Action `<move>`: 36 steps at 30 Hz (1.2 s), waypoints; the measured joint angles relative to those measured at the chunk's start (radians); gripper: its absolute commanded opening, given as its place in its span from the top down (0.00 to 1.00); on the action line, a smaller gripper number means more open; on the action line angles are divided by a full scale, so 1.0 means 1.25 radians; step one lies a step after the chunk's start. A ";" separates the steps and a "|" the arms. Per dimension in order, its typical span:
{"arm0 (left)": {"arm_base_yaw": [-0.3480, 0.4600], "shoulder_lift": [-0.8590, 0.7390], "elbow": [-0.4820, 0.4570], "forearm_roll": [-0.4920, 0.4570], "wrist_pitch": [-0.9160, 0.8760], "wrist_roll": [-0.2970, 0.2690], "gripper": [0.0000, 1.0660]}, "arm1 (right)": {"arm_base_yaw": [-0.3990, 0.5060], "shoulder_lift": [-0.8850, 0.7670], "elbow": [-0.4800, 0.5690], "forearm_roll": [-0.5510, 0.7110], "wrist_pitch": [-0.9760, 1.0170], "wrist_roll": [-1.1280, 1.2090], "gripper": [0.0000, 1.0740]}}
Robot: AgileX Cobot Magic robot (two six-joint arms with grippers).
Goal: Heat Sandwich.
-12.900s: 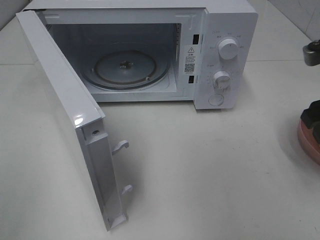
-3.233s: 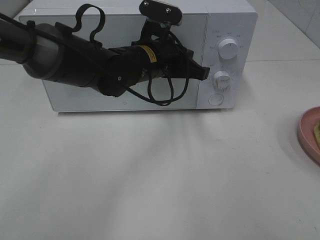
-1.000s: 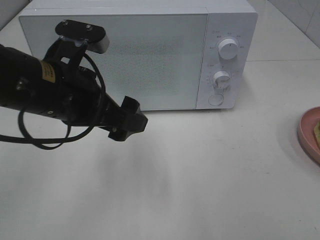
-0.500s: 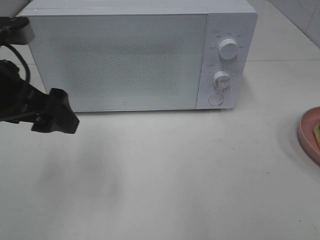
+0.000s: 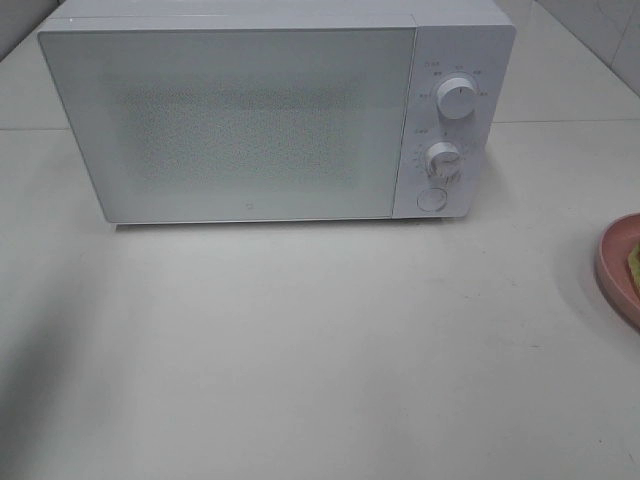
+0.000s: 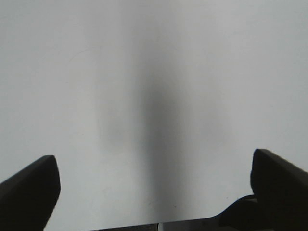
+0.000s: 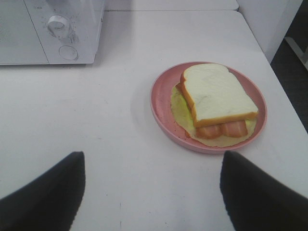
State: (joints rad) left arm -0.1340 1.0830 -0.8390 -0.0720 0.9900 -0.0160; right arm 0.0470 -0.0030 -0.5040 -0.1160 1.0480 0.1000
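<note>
The sandwich [image 7: 216, 101], white bread with tan crust and orange filling over a yellow layer, lies on a round pink plate [image 7: 161, 103] on the table, right of the microwave [image 7: 48, 29]. In the high view only a yellowish sliver of the sandwich [image 5: 634, 262] and the plate's rim [image 5: 610, 265] show at the right edge. The white microwave [image 5: 250, 120] stands at the back with its door shut. My right gripper [image 7: 153, 163] hangs open, nearer than the plate and apart from it, holding nothing. My left gripper [image 6: 153, 166] is wide open over bare table. Neither arm shows in the high view.
The microwave's control panel carries two knobs [image 5: 457, 98] [image 5: 442, 160] and a round button [image 5: 432, 199]. The table's right edge [image 7: 284, 96] runs close past the plate, with a dark floor beyond. White tabletop [image 5: 320, 350] stretches in front of the microwave.
My left arm has pulled back leftward from in front of the microwave and left the high view. The microwave door, open much earlier, now stands shut. The plate has not moved.
</note>
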 measured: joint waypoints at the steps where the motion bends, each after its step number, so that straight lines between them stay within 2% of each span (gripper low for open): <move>1: 0.033 -0.033 0.000 0.010 0.018 0.001 0.05 | 0.000 0.000 0.000 0.000 0.000 0.000 0.29; 3: 0.057 -0.062 0.000 0.017 0.034 0.007 0.05 | 0.000 0.000 0.000 0.000 0.000 0.000 0.29; 9: 0.074 -0.151 0.024 0.021 0.053 0.022 0.05 | 0.000 0.000 0.000 0.000 0.000 0.000 0.29; 18: 0.077 -0.390 0.165 0.021 0.063 0.022 0.05 | 0.000 0.000 0.000 0.000 0.000 0.000 0.29; 22: 0.077 -0.443 0.188 0.021 0.075 0.022 0.05 | 0.000 0.000 0.000 0.000 0.000 0.000 0.29; 28: 0.077 -0.554 0.261 0.021 0.066 0.022 0.05 | 0.000 0.000 0.000 0.000 0.000 0.000 0.29; 36: 0.077 -0.638 0.273 0.021 0.048 0.022 0.05 | 0.000 0.000 0.000 0.000 0.000 0.000 0.29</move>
State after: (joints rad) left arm -0.0380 0.2860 -0.4980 -0.0460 1.0500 0.0110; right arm 0.0470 -0.0030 -0.5040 -0.1160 1.0480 0.1000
